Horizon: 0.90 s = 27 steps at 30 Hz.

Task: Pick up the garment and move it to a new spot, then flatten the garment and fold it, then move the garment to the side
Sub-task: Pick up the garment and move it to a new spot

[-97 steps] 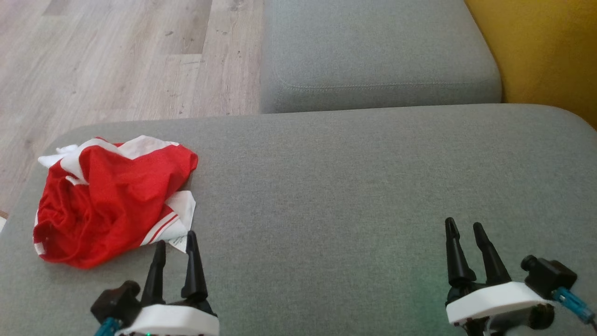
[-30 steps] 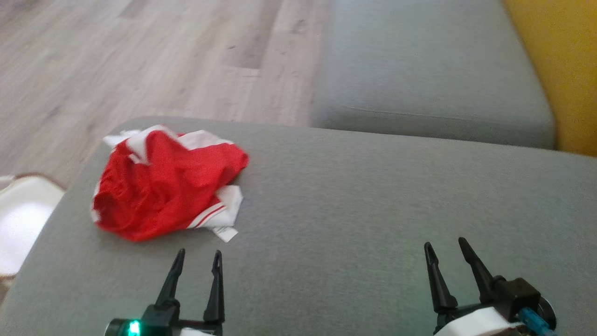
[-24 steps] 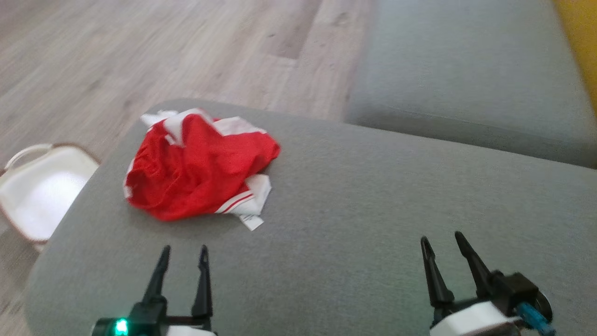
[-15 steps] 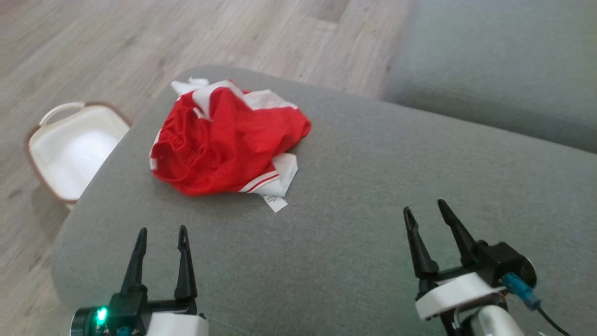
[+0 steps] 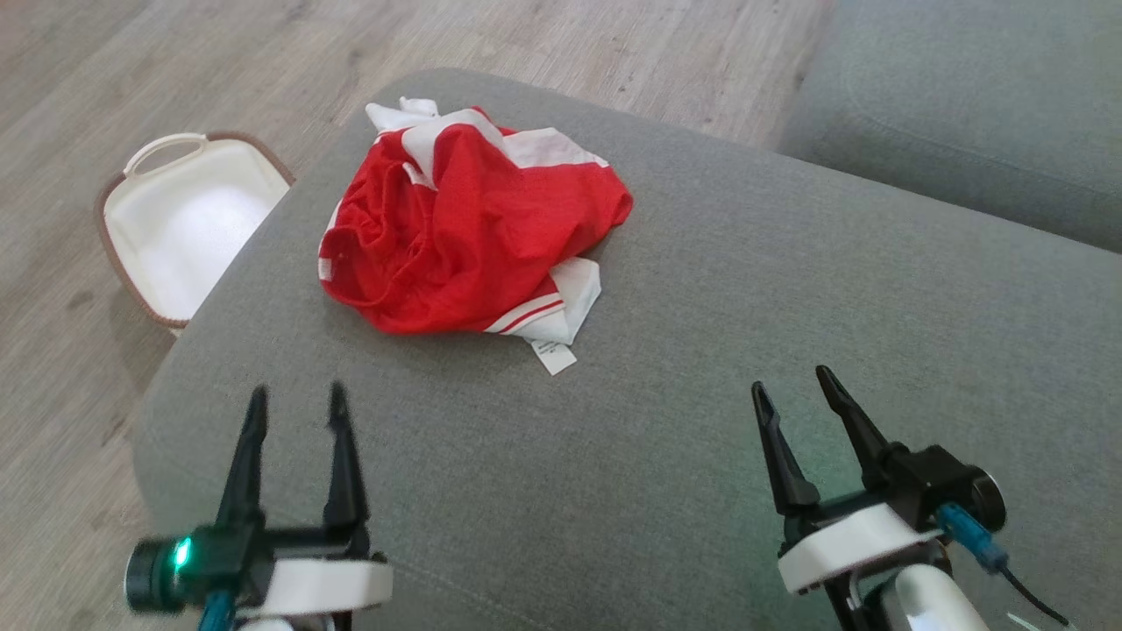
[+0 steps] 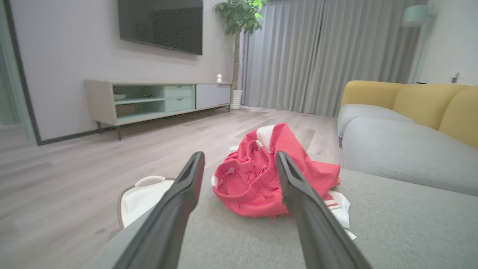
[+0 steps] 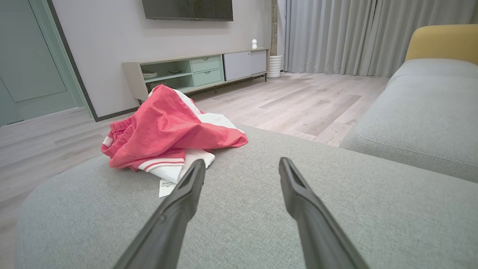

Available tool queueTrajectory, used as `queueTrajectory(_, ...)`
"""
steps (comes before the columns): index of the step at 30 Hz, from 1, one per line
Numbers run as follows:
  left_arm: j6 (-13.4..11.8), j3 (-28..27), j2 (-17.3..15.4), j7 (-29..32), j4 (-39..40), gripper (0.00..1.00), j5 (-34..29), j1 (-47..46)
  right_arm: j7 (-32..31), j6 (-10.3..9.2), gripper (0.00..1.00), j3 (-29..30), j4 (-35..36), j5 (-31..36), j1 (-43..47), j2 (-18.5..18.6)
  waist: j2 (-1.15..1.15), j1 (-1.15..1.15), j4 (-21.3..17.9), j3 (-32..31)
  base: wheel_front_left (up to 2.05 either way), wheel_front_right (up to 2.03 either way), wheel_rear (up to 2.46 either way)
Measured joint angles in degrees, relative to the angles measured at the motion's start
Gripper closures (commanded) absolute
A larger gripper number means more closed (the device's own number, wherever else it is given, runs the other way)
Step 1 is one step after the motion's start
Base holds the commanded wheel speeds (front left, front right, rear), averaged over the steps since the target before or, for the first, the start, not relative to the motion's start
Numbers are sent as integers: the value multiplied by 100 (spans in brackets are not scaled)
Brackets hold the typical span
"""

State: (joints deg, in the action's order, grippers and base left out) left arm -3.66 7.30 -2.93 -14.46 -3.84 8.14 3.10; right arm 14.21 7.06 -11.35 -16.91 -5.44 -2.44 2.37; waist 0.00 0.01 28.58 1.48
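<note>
Shift since earlier: my head view has swung left, bringing a basket (image 5: pixel 193 228) into the picture. The garment (image 5: pixel 465 228) keeps its same crumple on the same corner of the sofa seat (image 5: pixel 701 368).
Garment: a red heap with white panels, lying near the seat's far-left rounded corner, not yet picked up.
Left claw (image 5: pixel 296 393): fingers apart and empty, hovering over the seat's near-left edge, well short of the garment.
Right claw (image 5: pixel 791 381): fingers apart and empty, over the middle of the seat, well apart from the garment.
Risk: pinching one loose layer may lift only a flap and leave the rest dragging. A sideways tug this close to the edge could tip the heap toward the basket or the floor (image 5: pixel 131 70).
Cloth: thin, soft knit with deep wrinkles, a gathered waistband and a white hem with red stripes. A small care label (image 5: pixel 554 355) pokes out toward me.
Seat: grey woven upholstery, padded, with rounded edges.
Basket: white inside with a brown rim and a looped handle.
Floor: pale wood planks.
</note>
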Motion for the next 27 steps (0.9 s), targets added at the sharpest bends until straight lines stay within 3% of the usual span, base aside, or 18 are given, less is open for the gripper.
queueTrajectory(8, 336, -203, -101, -25, -365, 0, -220, -1240, 0, 0, 0, 263, 163, 350, 433, 4, 0, -1, 151, 196, 0, 0, 0)
queueTrajectory(15, 603, -349, -277, -19, -1583, 0, -127, -3101, 0, 0, 0, 323, 293, 662, 278, 275, 0, 0, 19, 814, 0, 0, 0)
queueTrajectory(21, 722, -339, -321, 750, -3132, 0, -45, -4888, 0, 0, 0, 302, 495, 703, 27, 636, 0, 1, -202, 1422, 0, 0, 0)
queueTrajectory(27, 717, -366, -488, 1942, -4893, 0, 26, -5906, 1, 1, 0, 155, 698, 703, -305, 875, 0, 2, -529, 1908, 0, 0, 0)
